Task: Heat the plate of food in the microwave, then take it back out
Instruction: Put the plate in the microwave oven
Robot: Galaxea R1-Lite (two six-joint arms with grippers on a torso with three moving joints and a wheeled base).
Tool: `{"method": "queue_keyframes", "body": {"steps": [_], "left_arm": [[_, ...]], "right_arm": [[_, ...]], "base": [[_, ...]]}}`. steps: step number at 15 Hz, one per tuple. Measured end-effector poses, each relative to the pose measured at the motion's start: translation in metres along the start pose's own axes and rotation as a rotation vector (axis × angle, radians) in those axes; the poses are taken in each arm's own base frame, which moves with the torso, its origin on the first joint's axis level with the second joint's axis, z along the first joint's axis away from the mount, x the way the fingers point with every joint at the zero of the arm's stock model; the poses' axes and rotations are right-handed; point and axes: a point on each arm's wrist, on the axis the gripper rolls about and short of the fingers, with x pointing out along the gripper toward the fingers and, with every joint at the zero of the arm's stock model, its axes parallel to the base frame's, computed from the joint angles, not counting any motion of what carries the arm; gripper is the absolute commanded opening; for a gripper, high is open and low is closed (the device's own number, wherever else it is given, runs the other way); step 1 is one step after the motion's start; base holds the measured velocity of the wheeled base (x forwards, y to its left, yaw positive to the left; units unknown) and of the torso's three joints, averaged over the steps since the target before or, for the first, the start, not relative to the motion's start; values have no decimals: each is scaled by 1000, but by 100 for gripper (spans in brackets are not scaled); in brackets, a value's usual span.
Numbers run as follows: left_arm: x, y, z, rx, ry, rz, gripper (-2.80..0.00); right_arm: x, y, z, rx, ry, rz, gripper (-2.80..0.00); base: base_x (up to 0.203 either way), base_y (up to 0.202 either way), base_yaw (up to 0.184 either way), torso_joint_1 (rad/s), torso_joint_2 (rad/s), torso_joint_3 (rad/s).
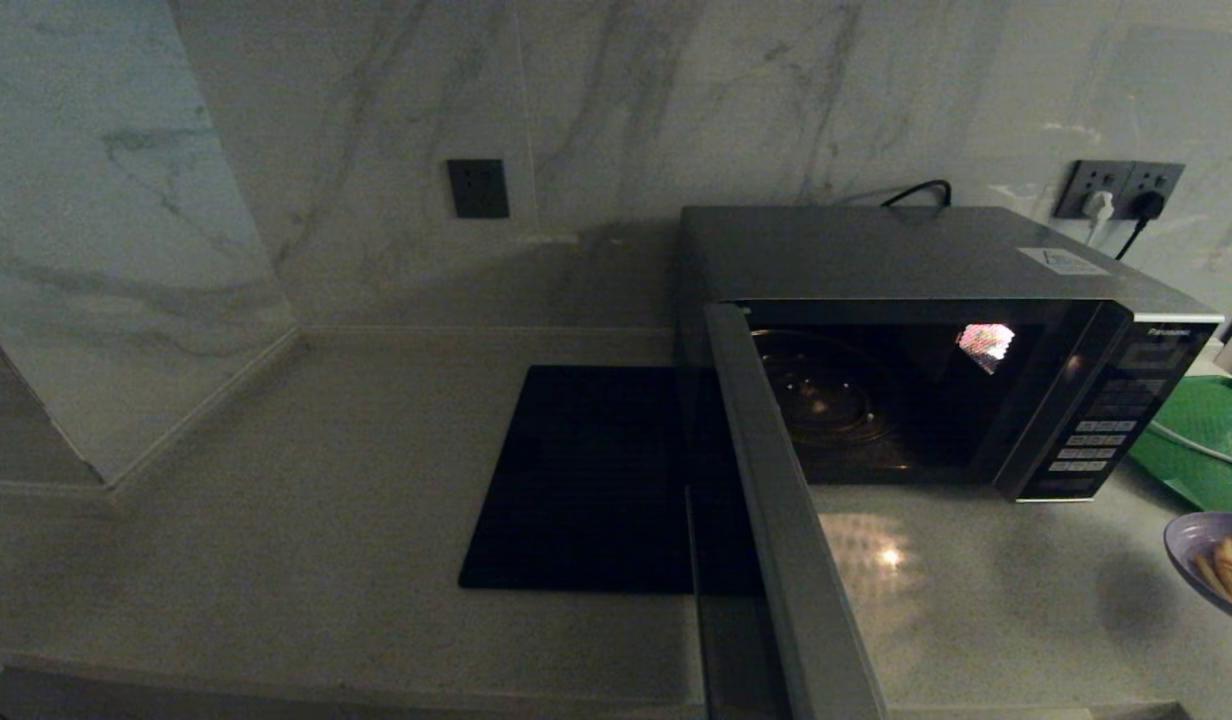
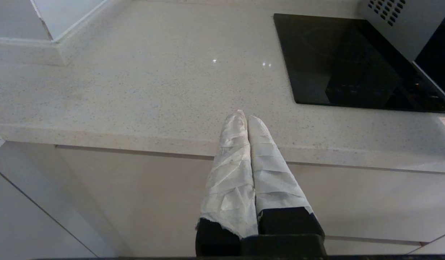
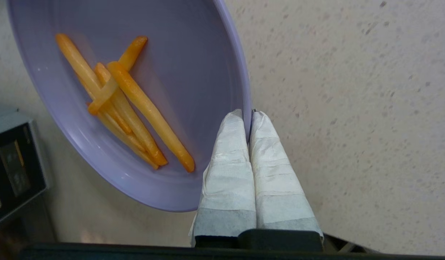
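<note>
1. Marble-veined walls [image 1: 306, 130] close the corner in front of you in the head view; a pale speckled countertop [image 1: 306, 500] runs below them; a dark blank wall plate [image 1: 478, 188] sits on the back wall and a double socket [image 1: 1119, 190] with two plugs is at the right; the microwave [image 1: 906, 255] stands on the counter right of centre, its door [image 1: 776, 520] swung out toward you and standing between the flat black mat [image 1: 586, 480] and the bare counter in front of the lit cavity; the glass turntable [image 1: 826, 400] inside carries nothing; a green tray [image 1: 1211, 440] lies just past the button panel [image 1: 1101, 440]; the plate of food [image 1: 1216, 565] shows at the right edge, raised off the counter with its shadow beneath, well right of the open cavity.
2. In the left wrist view your left gripper [image 2: 247, 119] hangs parked at the counter's front edge, its cloth-wrapped fingers [image 2: 231, 169] pressed together on nothing; the black mat [image 2: 345, 61] and a corner of the microwave [image 2: 399, 25] lie beyond it.
3. In the right wrist view your right gripper [image 3: 248, 117] pinches the plate's rim between its wrapped fingers [image 3: 229, 162]; the plate of food [image 3: 204, 72] holds several orange-yellow fries [image 3: 125, 104] bunched together; speckled counter [image 3: 352, 108] lies beneath, and the microwave's panel [image 3: 13, 162] is at one edge.
</note>
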Motion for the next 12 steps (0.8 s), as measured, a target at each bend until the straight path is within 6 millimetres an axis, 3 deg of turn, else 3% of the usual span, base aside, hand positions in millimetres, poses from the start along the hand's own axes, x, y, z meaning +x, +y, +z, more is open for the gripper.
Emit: {"method": "queue_keyframes", "body": {"steps": [7,12], "left_arm": [[0,0,0,0,0,0,-280],[0,0,0,0,0,0,-280]], "right_arm": [[-17,-4,-35,-178,82,115,-280],[-37,23,-71,-370,96,206,-280]], "base": [[0,0,0,0,0,0],[0,0,0,0,0,0]]}}
